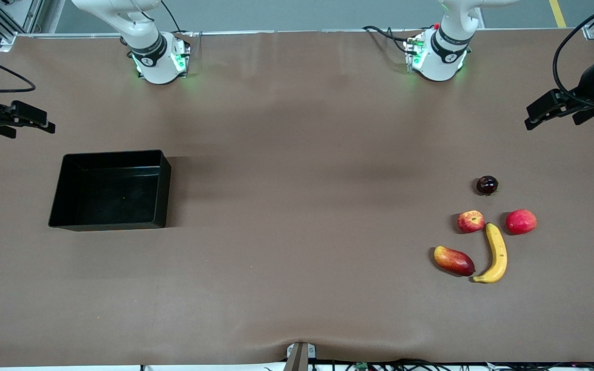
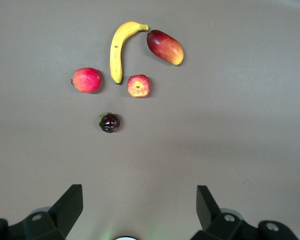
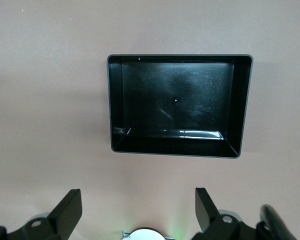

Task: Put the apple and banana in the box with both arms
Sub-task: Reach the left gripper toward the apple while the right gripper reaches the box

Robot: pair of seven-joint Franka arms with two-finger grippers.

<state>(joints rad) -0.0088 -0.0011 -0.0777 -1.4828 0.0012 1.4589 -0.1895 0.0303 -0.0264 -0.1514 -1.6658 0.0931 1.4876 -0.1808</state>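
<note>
The apple [image 1: 471, 221], red with yellowish speckles, lies beside the top end of the curved yellow banana [image 1: 497, 253] toward the left arm's end of the table. Both show in the left wrist view, the apple [image 2: 138, 85] next to the banana [image 2: 118, 50]. The black box [image 1: 164, 190] stands empty toward the right arm's end and shows in the right wrist view [image 3: 242, 105]. My left gripper [image 1: 531, 117] is open and empty, up over the table edge at its end [image 2: 139, 200]. My right gripper [image 1: 47, 122] is open and empty over bare table by the box [image 3: 138, 200].
A smooth pinkish-red round fruit [image 1: 521, 221] lies beside the banana, away from the apple. A red-yellow mango-like fruit [image 1: 454, 260] lies nearer the front camera than the apple. A small dark fruit [image 1: 487, 185] lies farther from it. Brown tabletop spans between box and fruits.
</note>
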